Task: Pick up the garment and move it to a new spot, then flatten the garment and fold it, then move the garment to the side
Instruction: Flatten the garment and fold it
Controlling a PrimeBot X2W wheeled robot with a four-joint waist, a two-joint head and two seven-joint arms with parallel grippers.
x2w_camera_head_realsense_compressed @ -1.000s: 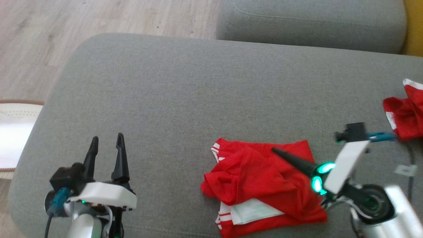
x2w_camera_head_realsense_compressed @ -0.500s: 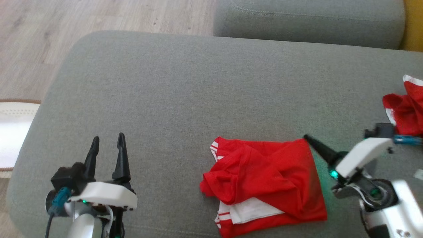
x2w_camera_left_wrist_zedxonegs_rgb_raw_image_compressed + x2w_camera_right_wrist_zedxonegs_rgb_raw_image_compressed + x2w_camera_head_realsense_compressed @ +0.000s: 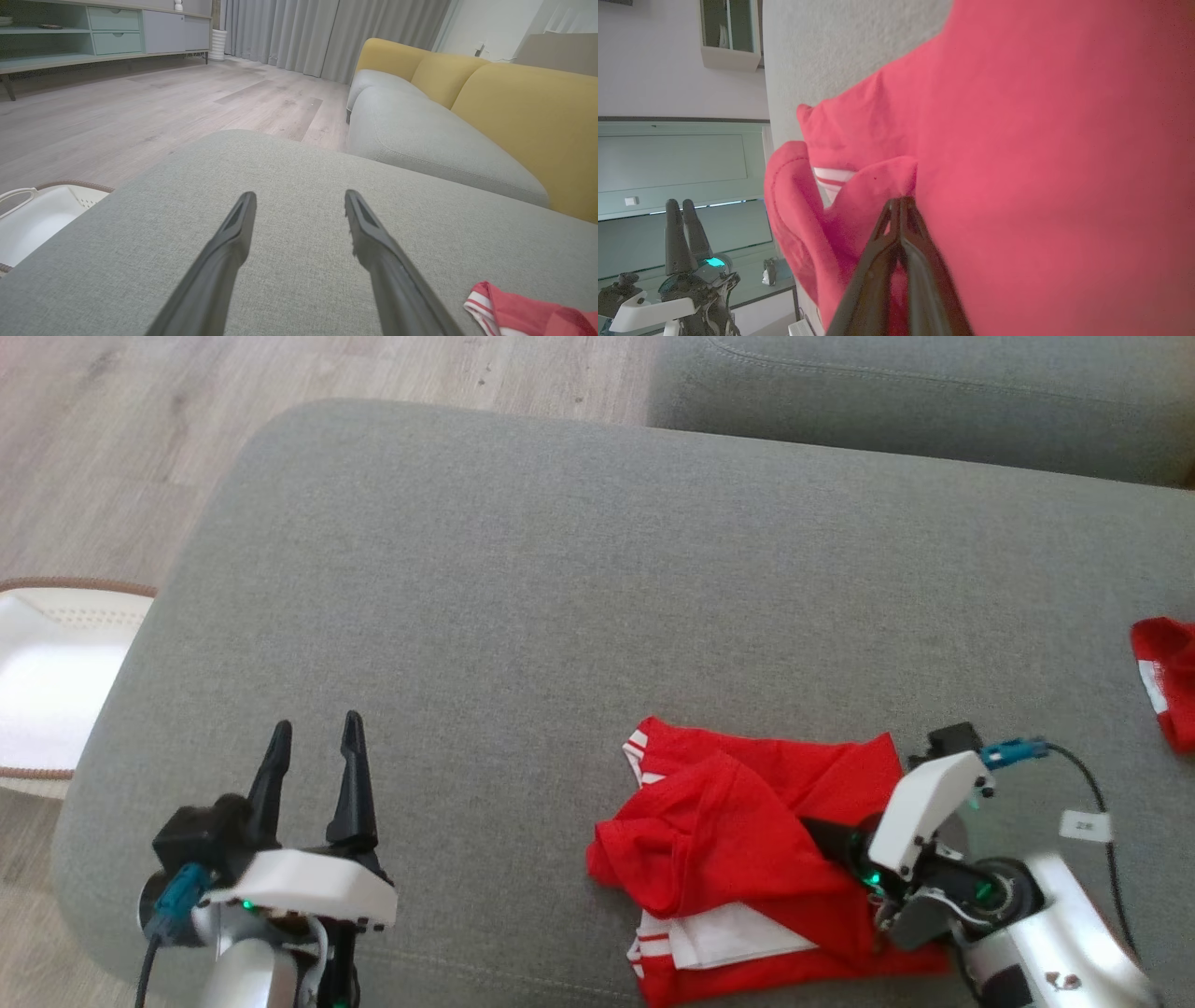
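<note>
A red garment [image 3: 728,821] with white stripes and a white lining lies crumpled on the grey sofa seat [image 3: 560,597], near its front edge. My right gripper [image 3: 810,823] is shut, its fingers lying low on the garment's right part and pointing left. In the right wrist view the closed fingertips [image 3: 901,199] touch a fold of the red cloth [image 3: 1041,163]; no fabric shows between them. My left gripper [image 3: 316,733] hovers open over bare cushion to the garment's left, holding nothing. Its wrist view shows the spread fingers [image 3: 299,198] and the garment's striped corner [image 3: 514,312].
Another red cloth [image 3: 1167,672] lies at the seat's right edge. A white basket [image 3: 47,691] stands on the wooden floor to the left. A second grey cushion [image 3: 934,401] lies behind, with a yellow backrest [image 3: 514,116] beyond it.
The head camera has shifted. My right gripper swung off the garment to its right edge, then came back down onto its right part, still shut. The left gripper has stayed put.
</note>
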